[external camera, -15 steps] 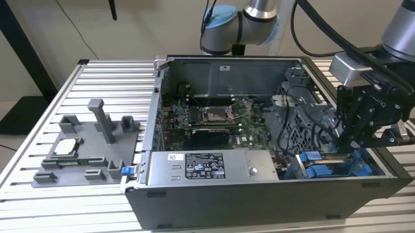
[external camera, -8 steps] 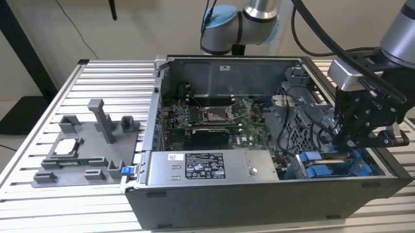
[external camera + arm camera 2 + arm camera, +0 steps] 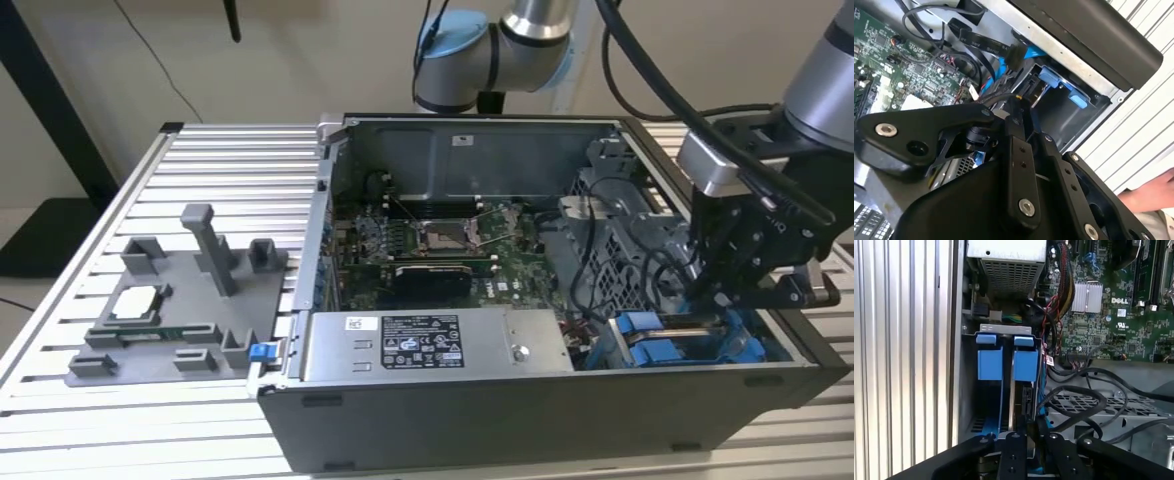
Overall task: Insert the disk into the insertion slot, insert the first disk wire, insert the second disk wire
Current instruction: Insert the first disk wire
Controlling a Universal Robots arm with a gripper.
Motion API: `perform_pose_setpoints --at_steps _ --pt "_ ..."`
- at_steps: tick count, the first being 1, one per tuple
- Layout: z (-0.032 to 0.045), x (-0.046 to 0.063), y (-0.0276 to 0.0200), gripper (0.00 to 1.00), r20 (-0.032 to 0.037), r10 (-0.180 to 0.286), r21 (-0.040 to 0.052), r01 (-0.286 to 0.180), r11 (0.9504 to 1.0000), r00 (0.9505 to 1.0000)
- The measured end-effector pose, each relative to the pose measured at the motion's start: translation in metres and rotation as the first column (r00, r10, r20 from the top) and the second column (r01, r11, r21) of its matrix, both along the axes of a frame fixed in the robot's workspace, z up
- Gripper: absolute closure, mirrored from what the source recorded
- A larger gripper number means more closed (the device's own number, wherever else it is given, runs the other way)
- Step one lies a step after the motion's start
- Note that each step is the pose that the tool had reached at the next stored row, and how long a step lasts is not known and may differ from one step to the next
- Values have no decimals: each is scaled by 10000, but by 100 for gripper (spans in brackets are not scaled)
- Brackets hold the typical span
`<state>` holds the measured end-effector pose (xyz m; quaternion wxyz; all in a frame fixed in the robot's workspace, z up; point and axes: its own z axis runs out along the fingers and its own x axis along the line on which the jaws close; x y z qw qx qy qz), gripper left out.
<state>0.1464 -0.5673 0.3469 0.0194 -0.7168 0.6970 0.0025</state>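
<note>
The disk (image 3: 1025, 390) stands on edge inside the insertion slot (image 3: 1004, 329), its blue carrier (image 3: 1025, 365) beside a second blue carrier (image 3: 989, 362). My gripper (image 3: 1032, 436) hovers right over the disk's exposed end, fingers close together on a black wire connector whose black cable (image 3: 1074, 395) loops off toward the drive cage. In the second wrist view the gripper (image 3: 1015, 107) points into the bay past the blue tabs (image 3: 1060, 80). In the exterior view the gripper (image 3: 714, 300) hangs over the bay's blue parts (image 3: 667, 345) at the case's right corner.
The open computer case (image 3: 534, 410) lies on a slatted aluminium table (image 3: 214, 160). A motherboard (image 3: 441, 250), power supply (image 3: 427, 345) and loose cables (image 3: 974, 45) crowd the bay. A grey parts fixture (image 3: 174, 310) sits at the exterior view's left. A person's hand (image 3: 1154, 195) is near the case.
</note>
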Motion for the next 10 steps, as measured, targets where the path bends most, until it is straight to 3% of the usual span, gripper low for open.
perform_pose_setpoints --at_steps 10 --pt "-82 3 0 100 157 1 41 -2 10000 9999"
